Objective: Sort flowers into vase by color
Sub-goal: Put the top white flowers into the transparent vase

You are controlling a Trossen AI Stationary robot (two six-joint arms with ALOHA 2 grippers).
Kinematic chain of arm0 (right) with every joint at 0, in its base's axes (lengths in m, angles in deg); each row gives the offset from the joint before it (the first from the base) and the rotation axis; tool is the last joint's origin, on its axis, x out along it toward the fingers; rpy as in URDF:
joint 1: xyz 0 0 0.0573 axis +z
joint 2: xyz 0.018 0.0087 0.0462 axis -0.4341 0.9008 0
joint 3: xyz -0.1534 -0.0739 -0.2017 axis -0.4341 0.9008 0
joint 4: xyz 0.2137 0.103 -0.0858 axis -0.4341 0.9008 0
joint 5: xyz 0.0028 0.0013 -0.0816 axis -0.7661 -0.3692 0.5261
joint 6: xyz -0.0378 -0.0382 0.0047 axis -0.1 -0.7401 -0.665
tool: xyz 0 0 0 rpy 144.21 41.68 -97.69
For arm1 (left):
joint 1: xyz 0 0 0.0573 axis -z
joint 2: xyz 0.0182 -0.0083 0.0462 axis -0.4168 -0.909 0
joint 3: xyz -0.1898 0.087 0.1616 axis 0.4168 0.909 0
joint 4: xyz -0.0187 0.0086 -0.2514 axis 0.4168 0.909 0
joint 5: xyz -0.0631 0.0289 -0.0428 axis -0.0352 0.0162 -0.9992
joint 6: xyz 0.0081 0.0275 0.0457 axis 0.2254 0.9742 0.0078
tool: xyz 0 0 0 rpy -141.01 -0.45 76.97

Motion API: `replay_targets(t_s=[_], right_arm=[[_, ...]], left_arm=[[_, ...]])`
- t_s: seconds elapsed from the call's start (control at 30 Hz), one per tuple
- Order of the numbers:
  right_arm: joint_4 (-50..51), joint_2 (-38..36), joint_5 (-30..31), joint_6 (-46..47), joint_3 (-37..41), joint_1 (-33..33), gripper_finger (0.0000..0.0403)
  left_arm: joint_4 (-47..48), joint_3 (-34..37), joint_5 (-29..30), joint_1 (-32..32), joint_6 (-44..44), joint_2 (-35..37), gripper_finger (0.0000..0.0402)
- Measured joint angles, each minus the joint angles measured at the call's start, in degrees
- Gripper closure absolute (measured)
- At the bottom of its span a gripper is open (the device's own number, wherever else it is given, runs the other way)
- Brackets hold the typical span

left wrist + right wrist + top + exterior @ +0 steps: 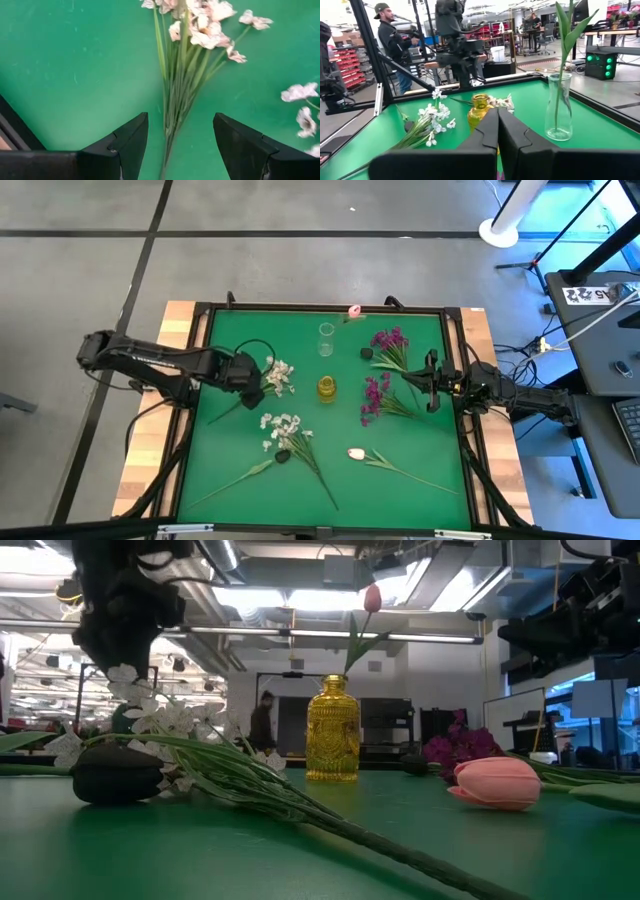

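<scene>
A spray of small white blossoms on green stems (176, 75) lay on the green table mat (230, 455), left of centre in the high view, and my left gripper (180, 145) hung over its stalks with jaws apart, gripping nothing. Just right stood the yellow glass vase (327, 388). My right gripper (498, 131) waited at mid-right, jaws together.

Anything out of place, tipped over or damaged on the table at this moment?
Nothing stands out. The yellow vase and clear vase stand upright, the clear one holding a pink tulip. The remaining flowers lie loose on the green mat, unsorted.
</scene>
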Motion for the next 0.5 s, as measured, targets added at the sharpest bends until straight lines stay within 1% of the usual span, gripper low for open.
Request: replay_targets(t_s=[0.2, 0.37, 0.5], right_arm=[[0.0, 0.0, 0.0, 0.0, 0.0, 0.0, 0.0402], [0.3, 0.0, 0.0, -0.1, 0.0, 0.0, 0.0402], [0.3, 0.0, -0.1, -0.1, 0.0, 0.0, 0.0402]], left_arm=[[0.0, 0.0, -5.2, -3.2, 3.1, -5.3, 0.0182], [0.9, 0.0, -6.6, -3.4, 3.2, -10.0, 0.0182], [0.9, 0.0, -6.9, -3.4, 5.4, -13.5, 0.0182]])
